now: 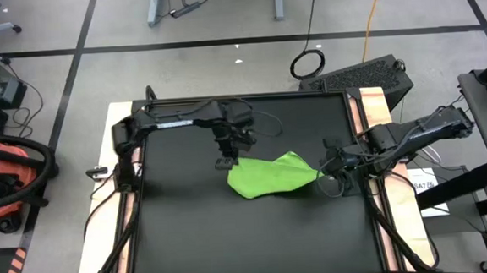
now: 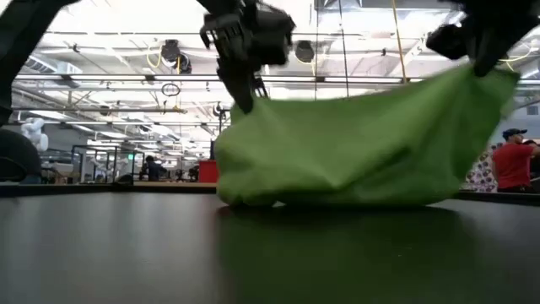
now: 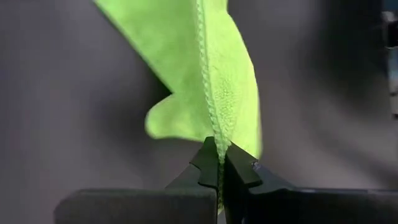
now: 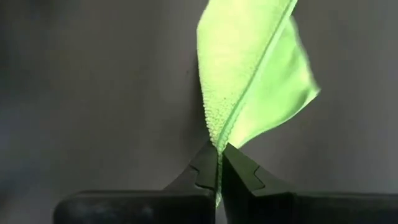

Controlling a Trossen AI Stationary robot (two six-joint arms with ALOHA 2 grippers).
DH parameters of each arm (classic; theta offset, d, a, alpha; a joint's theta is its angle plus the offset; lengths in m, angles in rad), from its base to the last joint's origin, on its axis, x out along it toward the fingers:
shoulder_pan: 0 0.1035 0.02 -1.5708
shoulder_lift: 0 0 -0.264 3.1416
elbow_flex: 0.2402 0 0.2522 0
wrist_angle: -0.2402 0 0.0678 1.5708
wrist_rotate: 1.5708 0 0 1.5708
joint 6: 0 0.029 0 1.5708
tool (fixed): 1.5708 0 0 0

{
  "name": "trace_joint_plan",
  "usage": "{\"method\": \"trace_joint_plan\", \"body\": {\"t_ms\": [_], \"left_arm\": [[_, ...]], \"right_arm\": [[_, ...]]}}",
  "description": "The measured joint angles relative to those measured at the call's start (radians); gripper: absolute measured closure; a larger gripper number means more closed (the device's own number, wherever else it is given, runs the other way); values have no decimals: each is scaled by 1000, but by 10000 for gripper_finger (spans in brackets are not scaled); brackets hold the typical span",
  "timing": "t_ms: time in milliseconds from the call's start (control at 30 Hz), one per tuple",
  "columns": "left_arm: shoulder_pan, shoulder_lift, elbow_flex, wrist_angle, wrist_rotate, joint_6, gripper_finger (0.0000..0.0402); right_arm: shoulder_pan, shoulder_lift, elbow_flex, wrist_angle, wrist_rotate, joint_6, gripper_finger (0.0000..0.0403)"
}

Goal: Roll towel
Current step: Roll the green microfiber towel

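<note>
The lime-green towel [image 1: 271,175] is in the middle of the black table mat [image 1: 233,239], held up at two ends. My left gripper [image 1: 228,161] is shut on its left end and my right gripper [image 1: 326,172] on its right end. In the low view the towel [image 2: 363,148] sags between the left gripper [image 2: 246,100] and the higher right gripper [image 2: 488,69]. Its lower fold [image 2: 337,201] rests on the mat. My left gripper [image 3: 219,152] pinches the towel's stitched hem [image 3: 217,132] between its two fingers, at the left end. The fingers slant down from above. The cloth runs away from them, lifted at this end, with its lower part on the mat. My right gripper [image 4: 219,152] pinches a hemmed edge [image 4: 220,138] at the towel's right end between its two fingers, slanting down from above. This end is lifted clear, higher than the left end, and the cloth slopes down from it to the mat.
Bare black mat lies in front of and to the left of the towel. Wooden table strips [image 1: 376,111] border the mat. A black case [image 1: 367,76] stands beyond the far right corner. A person in red [image 2: 513,162] stands in the room behind.
</note>
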State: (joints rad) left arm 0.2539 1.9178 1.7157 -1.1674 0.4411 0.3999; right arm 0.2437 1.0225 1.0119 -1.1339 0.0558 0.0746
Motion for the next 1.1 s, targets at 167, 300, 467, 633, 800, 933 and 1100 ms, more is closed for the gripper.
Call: {"method": "trace_joint_plan", "body": {"t_ms": [167, 300, 467, 633, 800, 933, 1100], "left_arm": [[0, -167, 17, -2, -194, -84, 401], [-1, -292, 75, -3, -350, -147, 401], [-33, -393, 181, 4, -556, -182, 401], [-76, -420, 279, -13, -543, -193, 401], [-137, -406, 324, -145, -522, -214, 401], [-160, -389, 322, -244, -530, -257, 401], [-184, -387, 322, -263, -504, -285, 401]], "right_arm": [[-24, -1, 161, -3, 59, -93, 402], [-60, -1, 306, -6, 142, -144, 402], [-108, 6, 440, -11, 129, -193, 402], [-139, 45, 513, -42, -54, -198, 403], [-140, 85, 551, -47, -114, -192, 403], [-140, 103, 563, -52, -106, -192, 403], [-140, 115, 566, -63, -112, -177, 403]]}}
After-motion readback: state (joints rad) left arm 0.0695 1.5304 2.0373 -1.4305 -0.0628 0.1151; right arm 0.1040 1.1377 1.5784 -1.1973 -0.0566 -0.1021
